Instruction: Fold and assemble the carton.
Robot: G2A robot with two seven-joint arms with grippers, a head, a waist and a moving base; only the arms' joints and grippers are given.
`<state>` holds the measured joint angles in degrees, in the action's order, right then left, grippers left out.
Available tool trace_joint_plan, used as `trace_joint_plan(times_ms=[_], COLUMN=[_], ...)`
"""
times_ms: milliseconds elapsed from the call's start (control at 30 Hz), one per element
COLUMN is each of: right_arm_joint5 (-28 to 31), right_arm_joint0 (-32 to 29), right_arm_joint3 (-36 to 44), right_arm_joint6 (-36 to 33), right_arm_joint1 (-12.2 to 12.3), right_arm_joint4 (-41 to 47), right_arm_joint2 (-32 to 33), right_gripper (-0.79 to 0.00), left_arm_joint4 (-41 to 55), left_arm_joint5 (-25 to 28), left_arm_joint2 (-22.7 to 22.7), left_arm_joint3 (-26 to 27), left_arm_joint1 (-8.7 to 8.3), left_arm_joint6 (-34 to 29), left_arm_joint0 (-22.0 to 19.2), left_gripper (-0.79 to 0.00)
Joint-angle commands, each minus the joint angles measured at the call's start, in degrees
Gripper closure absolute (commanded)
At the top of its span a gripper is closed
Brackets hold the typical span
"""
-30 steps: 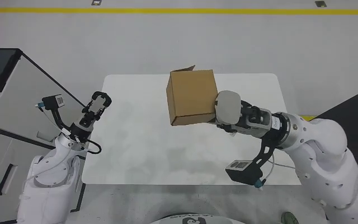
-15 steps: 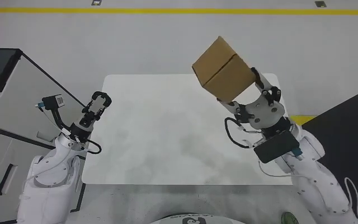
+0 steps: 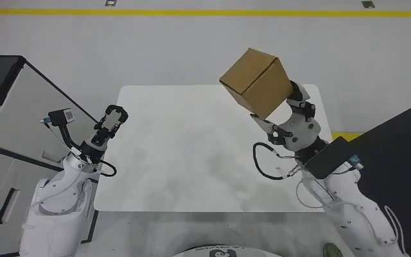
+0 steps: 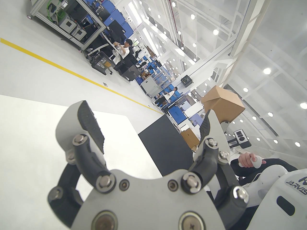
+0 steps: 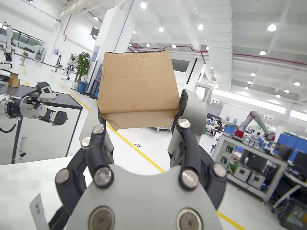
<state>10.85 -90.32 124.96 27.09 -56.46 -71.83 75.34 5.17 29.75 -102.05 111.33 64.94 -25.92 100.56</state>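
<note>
Right gripper [image 5: 140, 118] clamps carton [image 3: 257, 80], tilted above table [image 3: 180, 160] far-right corner, probably exposing flaps; left gripper [image 4: 147, 111] agape, empty, at table's left edge.

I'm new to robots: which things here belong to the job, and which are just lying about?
Job: carton, clamped in the right jaws, held off the table; left jaws, open and empty.
Lying about: cabinet beside the table; yellow floor line.
</note>
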Motion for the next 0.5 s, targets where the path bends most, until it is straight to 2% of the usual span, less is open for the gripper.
trace_joint_plan(times_ms=[0,233,467], right_arm_joint5=[0.88,6.84,19.44], right_arm_joint0=[0.06,0.23,0.51], right_arm_joint3=[0.04,-0.14,-0.7], right_arm_joint6=[-1.61,-6.33,-13.75], right_arm_joint1=[-0.21,-0.66,-0.28], right_arm_joint4=[8.49,20.84,28.07], right_arm_joint2=[-0.44,-0.07,1.86], right_gripper=[0.0,0.0,0.0], left_arm_joint4=[0.0,0.0,0.0], left_arm_joint5=[0.0,0.0,0.0], left_arm_joint2=[0.0,0.0,0.0], left_arm_joint3=[0.0,0.0,0.0], left_arm_joint1=[0.0,0.0,0.0], left_arm_joint6=[0.0,0.0,0.0], left_arm_joint0=[0.0,0.0,0.0], left_gripper=[-0.785,-0.785,-0.785])
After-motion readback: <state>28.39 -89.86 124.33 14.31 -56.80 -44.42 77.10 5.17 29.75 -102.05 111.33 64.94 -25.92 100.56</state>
